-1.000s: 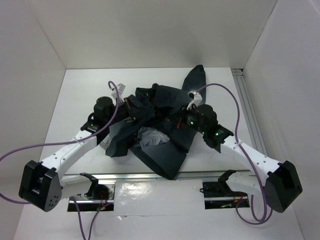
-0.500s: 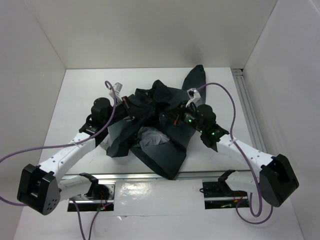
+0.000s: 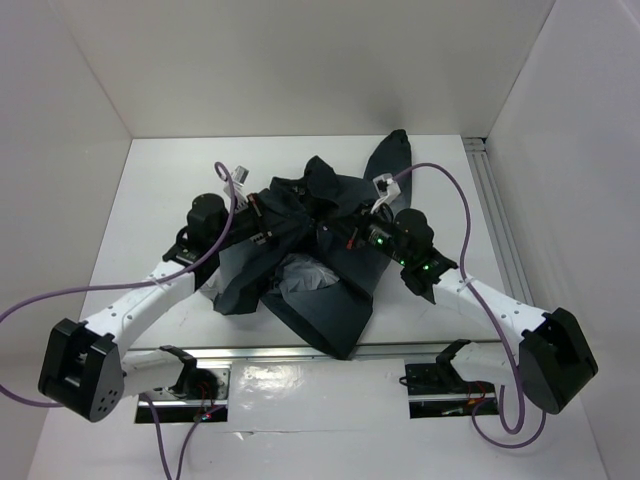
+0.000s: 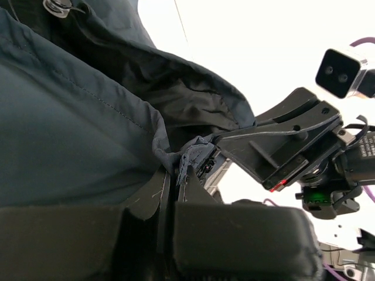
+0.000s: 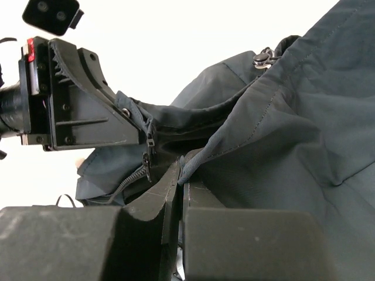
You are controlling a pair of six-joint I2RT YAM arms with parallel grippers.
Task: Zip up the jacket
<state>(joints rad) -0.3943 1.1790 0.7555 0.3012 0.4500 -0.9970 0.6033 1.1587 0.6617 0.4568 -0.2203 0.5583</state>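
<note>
The jacket (image 3: 335, 305) lay crumpled in the middle of the white table (image 3: 140, 190), between the two arms. One dark part reached toward the far wall, and a patch of light grey lining (image 3: 300, 272) showed near the centre of the heap. In the right wrist view we saw a zipper (image 5: 145, 164) hanging from one fabric edge with its slider on it, and a metal snap (image 5: 262, 58) on a fold higher up.

The left gripper (image 4: 173, 182) had its fingers pressed together on a thin edge of the jacket, with the cloth coming out from between the tips. The right gripper (image 5: 180, 175) pinched another folded edge in the same way. The two grippers faced one another, close together, so that each appeared in the other's wrist camera. From above, both arms came in from the sides and met over the upper middle of the heap.

A purple cable (image 3: 432, 165) looped away from each wrist. A metal rail (image 3: 497, 215) ran along the right side of the table.
</note>
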